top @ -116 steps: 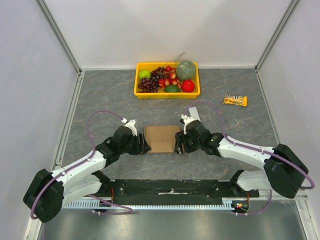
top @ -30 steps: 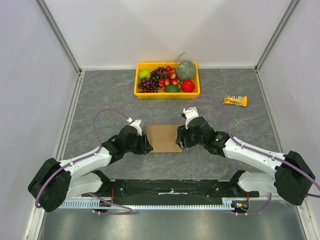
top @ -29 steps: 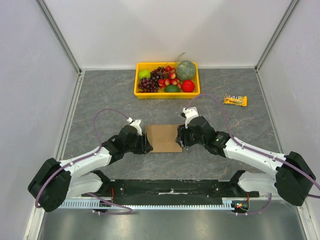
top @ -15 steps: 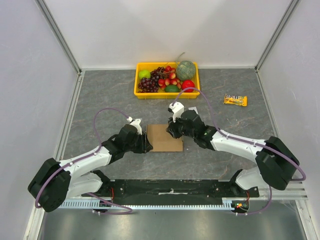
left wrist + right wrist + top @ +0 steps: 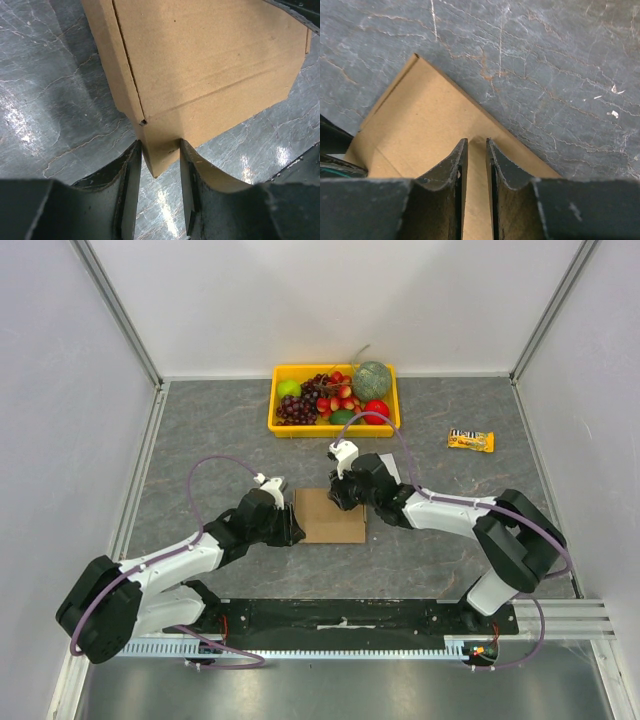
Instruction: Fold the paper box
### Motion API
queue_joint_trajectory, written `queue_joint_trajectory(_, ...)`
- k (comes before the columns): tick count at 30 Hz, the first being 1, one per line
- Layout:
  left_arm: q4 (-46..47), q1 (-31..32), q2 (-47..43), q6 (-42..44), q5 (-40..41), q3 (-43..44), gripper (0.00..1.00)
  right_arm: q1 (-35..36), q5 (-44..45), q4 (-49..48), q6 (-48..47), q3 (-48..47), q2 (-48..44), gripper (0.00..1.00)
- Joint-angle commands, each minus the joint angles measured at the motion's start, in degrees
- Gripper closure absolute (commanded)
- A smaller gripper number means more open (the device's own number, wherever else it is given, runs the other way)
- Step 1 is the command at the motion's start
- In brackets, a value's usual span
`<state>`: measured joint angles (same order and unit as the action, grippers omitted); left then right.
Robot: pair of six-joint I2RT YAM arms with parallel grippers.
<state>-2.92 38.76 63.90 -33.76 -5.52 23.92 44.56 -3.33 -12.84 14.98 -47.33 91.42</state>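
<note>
On the white-walled grey table, left hand clamps paper box, right hand closed.

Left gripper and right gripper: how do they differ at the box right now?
The left gripper sits at the paper box's left edge; the right gripper is at its far edge. The left gripper clamps a cardboard flap; the right gripper is almost fully closed, holding nothing visible. Both are low at the box.

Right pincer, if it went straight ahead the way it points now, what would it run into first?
The paper box. The right pincer, nearly closed, aims down at the box's brown top panel close to its far edge. It may already be touching the cardboard, since depth is unclear in the wrist view.
</note>
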Motion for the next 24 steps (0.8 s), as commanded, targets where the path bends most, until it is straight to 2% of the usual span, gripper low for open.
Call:
queue_joint_trajectory(1, 0.46, 0.26, 0.96, 2.64, 1.83, 1.74, 0.59, -0.87, -1.06, -2.36, -0.66, -2.5, 1.74, 0.73)
queue_joint_trajectory(15, 1.16, 0.17, 2.81, 2.91, 3.06, 1.04, 0.55, -1.66, -2.29, -1.92, 0.13, -2.33, 4.21, 0.73)
queue_joint_trajectory(24, 1.42, 0.17, 4.3, 1.86, 5.16, 0.95, 0.46, -2.19, -2.73, -1.66, 0.75, -1.89, 3.42, 0.73)
